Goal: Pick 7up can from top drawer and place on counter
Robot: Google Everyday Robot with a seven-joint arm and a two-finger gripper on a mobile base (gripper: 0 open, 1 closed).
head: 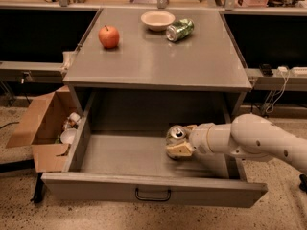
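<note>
The 7up can point(175, 136) stands upright on the floor of the open top drawer point(120, 152), right of its middle, silver top showing. My gripper point(180, 141) reaches in from the right on a white arm. Its tan fingers point(179, 149) sit around the can, one in front of it and one behind. The counter point(158, 56) above is the flat grey top of the cabinet. The drawer's dark handle point(153, 194) is on its front panel.
On the counter lie a red apple point(109, 36), a white bowl point(158, 19) and a dented green can point(180, 29) on its side. An open cardboard box point(45, 128) with trash stands on the floor left of the drawer. Wooden benches run behind.
</note>
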